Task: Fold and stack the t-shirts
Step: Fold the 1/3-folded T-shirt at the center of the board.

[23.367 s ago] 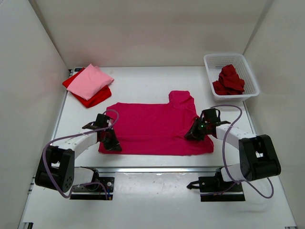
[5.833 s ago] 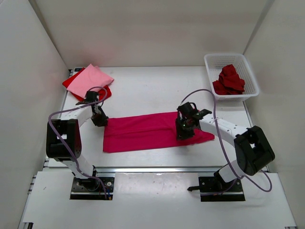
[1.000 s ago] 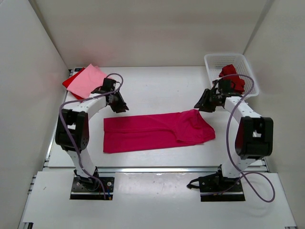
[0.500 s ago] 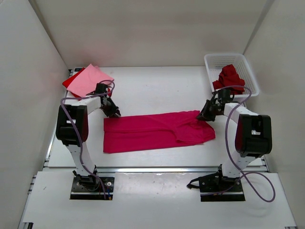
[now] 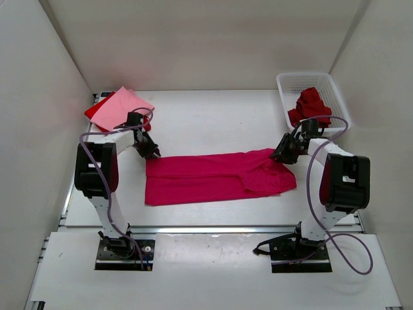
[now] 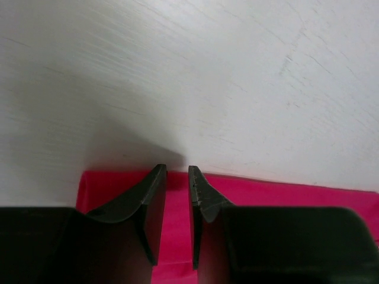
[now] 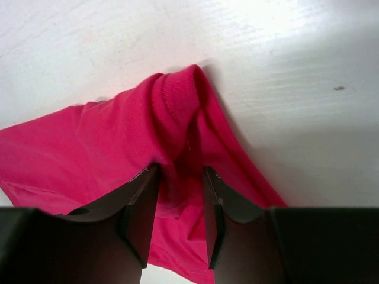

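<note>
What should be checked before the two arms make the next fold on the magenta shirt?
1. Magenta shirt lies as a long strip on the table: ok.
2. Left gripper sits at the strip's far left corner, jaws slightly apart over the edge: ok.
3. Right gripper is at the collar end with cloth between its fingers; firm hold: cannot tell.
4. Right end lying flat: not ok, the collar is bunched up.
5. Stack ready: pink shirt is folded on the red shirt at the far left: ok.
</note>
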Robot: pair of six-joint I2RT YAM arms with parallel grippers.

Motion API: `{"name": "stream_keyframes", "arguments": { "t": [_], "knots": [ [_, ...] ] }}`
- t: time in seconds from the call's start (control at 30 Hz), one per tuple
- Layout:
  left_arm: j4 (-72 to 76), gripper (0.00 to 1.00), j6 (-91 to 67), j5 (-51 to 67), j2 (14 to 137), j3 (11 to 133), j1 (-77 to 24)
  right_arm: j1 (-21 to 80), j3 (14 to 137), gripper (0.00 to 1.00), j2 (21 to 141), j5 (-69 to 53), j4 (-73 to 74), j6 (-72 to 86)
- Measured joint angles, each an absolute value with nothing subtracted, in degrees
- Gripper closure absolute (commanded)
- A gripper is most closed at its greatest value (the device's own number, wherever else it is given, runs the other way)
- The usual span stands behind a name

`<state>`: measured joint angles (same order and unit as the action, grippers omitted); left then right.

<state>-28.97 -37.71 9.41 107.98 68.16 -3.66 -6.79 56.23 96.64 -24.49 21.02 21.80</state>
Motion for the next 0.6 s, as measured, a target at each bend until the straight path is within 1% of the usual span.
{"name": "stream_keyframes", "arguments": {
  "t": [0.13,0.23,0.4,0.6],
  "knots": [
    [-30.22,0.67,-37.26,9.54,106.04,68.86,-5.39,-6.83,57.47,0.66,94.67,-24.36,22.85,20.71],
    [-29.89,0.67,-37.45,10.11,102.41,68.27,-6.72,-6.81,57.23,0.64,90.63,-24.12,24.95,19.66],
    [-27.73,0.66,-38.3,11.68,96.9,62.83,-9.28,-5.08,53.78,0.63,86.59,-24.08,25.23,17.43],
    [-26.61,0.67,-39.94,13.85,99.42,59.33,-10.92,-3.79,48.29,0.63,87.18,-22.87,28.47,16.14]
  ]
}}
